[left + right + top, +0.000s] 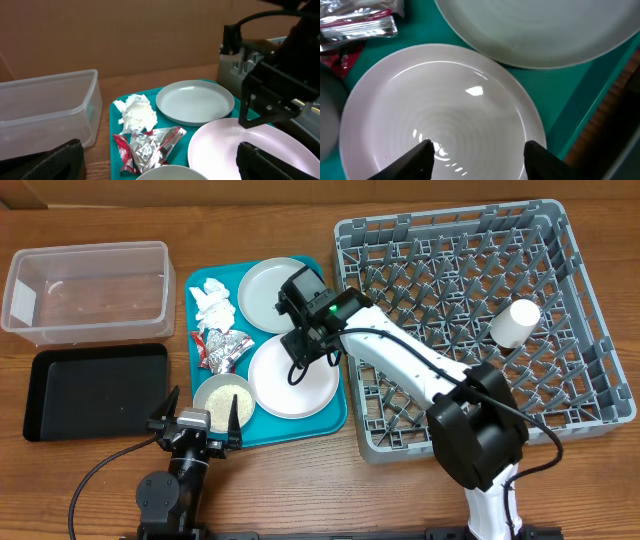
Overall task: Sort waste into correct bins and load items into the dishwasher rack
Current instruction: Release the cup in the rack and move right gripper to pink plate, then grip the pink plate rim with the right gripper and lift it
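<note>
I have the right claw (477,161) spread open low over the white plate (293,375), both fingertips inside the plate's rim in the wrist view; I cannot tell whether the tips touch it. That plate lies at the 5 o'clock corner of the teal tray (265,428), with the grey-blue plate (272,293) just beside it at 1 o'clock. At the tray's 11 o'clock corner sits the napkin (213,300), and the wrapper (222,348) lies just below it, toward 9 o'clock. The bowl (222,376) holds the grains (222,392) at the tray's 7 o'clock corner. My left claw (200,412) is open and empty at the tray's 7 o'clock edge, its fingers straddling the bowl's near side. On the worktop (600,480), the tub (88,249) stands at 10 o'clock and the black tray (95,390) at 8 o'clock, both left of the teal tray. The rack (420,448) fills the 3 o'clock side, and the cup (514,323) rests among its pegs toward its 3 o'clock wall.
</note>
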`<action>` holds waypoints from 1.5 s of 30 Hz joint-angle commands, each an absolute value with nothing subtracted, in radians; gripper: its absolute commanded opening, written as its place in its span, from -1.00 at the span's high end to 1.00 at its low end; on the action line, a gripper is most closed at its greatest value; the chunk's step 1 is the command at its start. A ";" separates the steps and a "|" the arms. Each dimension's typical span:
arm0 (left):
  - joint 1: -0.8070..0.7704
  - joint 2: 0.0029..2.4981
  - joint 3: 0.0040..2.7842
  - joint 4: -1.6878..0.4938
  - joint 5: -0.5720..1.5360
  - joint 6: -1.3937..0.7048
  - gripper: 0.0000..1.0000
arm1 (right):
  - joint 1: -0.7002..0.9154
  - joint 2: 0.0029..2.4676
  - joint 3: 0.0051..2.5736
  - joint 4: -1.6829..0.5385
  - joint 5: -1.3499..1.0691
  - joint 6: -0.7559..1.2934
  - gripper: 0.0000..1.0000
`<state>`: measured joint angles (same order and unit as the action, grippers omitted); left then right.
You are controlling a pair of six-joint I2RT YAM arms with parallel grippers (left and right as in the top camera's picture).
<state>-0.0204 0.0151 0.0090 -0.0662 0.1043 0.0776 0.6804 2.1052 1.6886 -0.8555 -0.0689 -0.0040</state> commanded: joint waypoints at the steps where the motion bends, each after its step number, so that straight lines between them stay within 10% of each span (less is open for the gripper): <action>1: -0.030 0.006 0.005 -0.067 0.101 0.071 -1.00 | 0.678 2.122 1.688 -0.819 0.043 -0.062 -0.22; 19: -0.030 0.006 0.005 -0.067 0.101 0.071 -1.00 | 0.677 2.232 1.688 -0.754 0.059 -0.244 -0.07; 45: -0.030 0.006 0.005 -0.067 0.101 0.071 -1.00 | 0.677 2.244 1.718 -0.772 0.266 -0.244 0.92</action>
<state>-0.0204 0.0151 0.0090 -0.0662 0.1043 0.0780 0.6815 2.2314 1.6993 -0.7628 0.1978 -0.2420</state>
